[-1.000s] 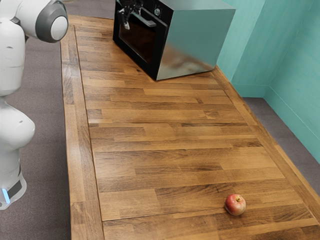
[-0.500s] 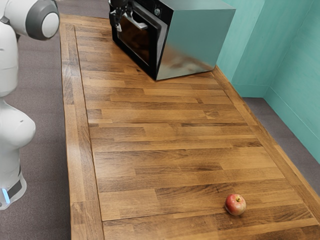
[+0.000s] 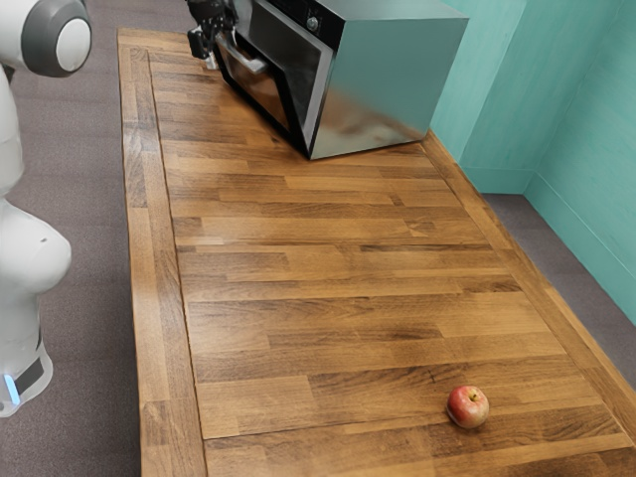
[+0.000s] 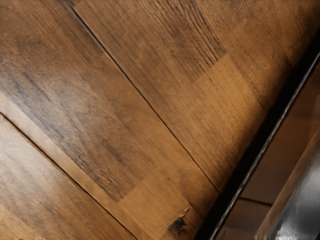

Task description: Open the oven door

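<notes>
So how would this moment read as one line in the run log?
task: open oven door | door: partly open | gripper: by handle | apple: on table

Wooden plank table (image 3: 338, 248) bears two items: metal-sided oven (image 3: 383, 84) at the exterior view's far end; red-yellow apple (image 3: 468, 406), upright, well apart from oven.

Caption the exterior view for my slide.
Claw at the partly open oven door, apple resting on the wooden table.
</notes>
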Motion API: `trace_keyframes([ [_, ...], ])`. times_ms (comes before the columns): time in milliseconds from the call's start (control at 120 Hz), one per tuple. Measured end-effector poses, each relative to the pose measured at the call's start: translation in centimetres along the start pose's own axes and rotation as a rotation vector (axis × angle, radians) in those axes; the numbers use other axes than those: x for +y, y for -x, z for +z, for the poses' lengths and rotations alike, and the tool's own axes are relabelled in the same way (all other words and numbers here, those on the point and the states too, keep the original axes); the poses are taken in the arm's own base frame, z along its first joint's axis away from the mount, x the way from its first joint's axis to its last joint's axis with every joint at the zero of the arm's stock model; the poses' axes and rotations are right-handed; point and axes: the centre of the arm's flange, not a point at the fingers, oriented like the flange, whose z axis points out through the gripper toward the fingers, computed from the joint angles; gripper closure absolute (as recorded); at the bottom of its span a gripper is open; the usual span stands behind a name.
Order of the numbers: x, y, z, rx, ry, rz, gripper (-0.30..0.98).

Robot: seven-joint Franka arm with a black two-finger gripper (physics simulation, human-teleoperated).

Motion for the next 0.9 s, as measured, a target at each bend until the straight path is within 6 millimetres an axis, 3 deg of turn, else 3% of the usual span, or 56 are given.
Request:
trace_keyframes([
  [117,-1.8,-2.2,-0.8,-0.020,0.001,-0.044,0.00],
  [283,-6.6,-15.3,-5.7,0.015,0.052,-0.263,0.00],
  [317,-7.5,-16.8,-6.7,0.016,0.061,-0.287,0.00],
  [342,-7.7,-16.4,-7.8,0.013,0.077,-0.276,0.00],
  [367,-7.3,-14.1,-8.8,0.000,0.091,-0.232,0.00],
  [400,-6.5,-9.5,-10.2,-0.020,0.109,-0.149,0.00],
  [450,-5.2,0.4,-14.0,-0.046,0.138,0.029,0.00],
  [492,-5.0,10.2,-19.0,-0.072,0.172,0.196,0.00],
  [533,-6.7,18.6,-23.8,-0.101,0.191,0.335,0.00],
  [567,-8.9,24.3,-26.0,-0.133,0.177,0.429,0.00],
  [600,-11.1,28.6,-26.4,-0.154,0.136,0.497,0.00],
  [642,-13.9,33.5,-25.4,-0.169,0.062,0.571,0.00],
  [692,-17.2,37.9,-22.6,-0.148,-0.035,0.627,0.00],
  [742,-19.5,40.4,-19.2,-0.109,-0.120,0.642,0.00],
  [825,-22.3,42.3,-15.9,-0.059,-0.206,0.632,0.00],
  [900,-23.6,42.7,-13.5,-0.015,-0.261,0.594,0.00],
])
